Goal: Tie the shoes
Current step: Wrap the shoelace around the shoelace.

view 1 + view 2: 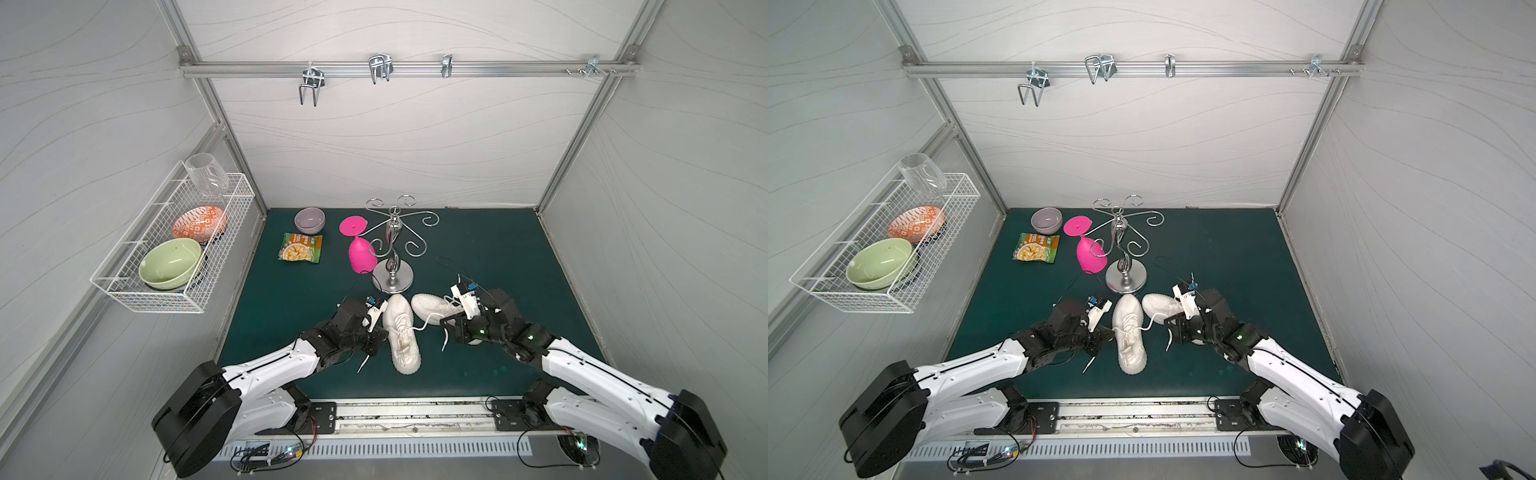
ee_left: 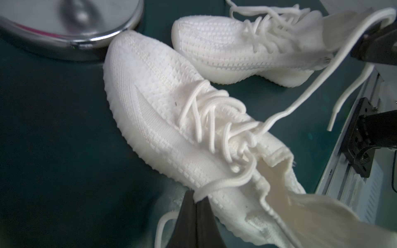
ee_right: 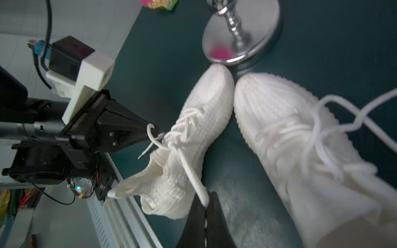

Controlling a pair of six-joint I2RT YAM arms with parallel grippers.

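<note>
Two cream-white knit shoes lie on the green mat. One shoe (image 1: 401, 332) (image 2: 150, 90) points its toe at the stand's base. The other shoe (image 1: 432, 307) (image 3: 290, 128) lies beside it on the right, toe to toe. My left gripper (image 1: 385, 333) (image 2: 196, 196) is shut on a lace (image 2: 225, 182) at the middle shoe's left side, with the lace end trailing past it. My right gripper (image 1: 443, 322) (image 3: 206, 203) is shut on that same shoe's other lace (image 2: 300, 101) (image 3: 193, 174), which runs taut across to it. The second shoe's laces lie loose.
A chrome hanger stand (image 1: 392, 274) rises just behind the toes, with a pink glass (image 1: 360, 255) lying next to it. A snack packet (image 1: 301, 247) and a grey bowl (image 1: 309, 220) are at the back left. A wire basket (image 1: 124, 286) with bowls hangs on the left wall.
</note>
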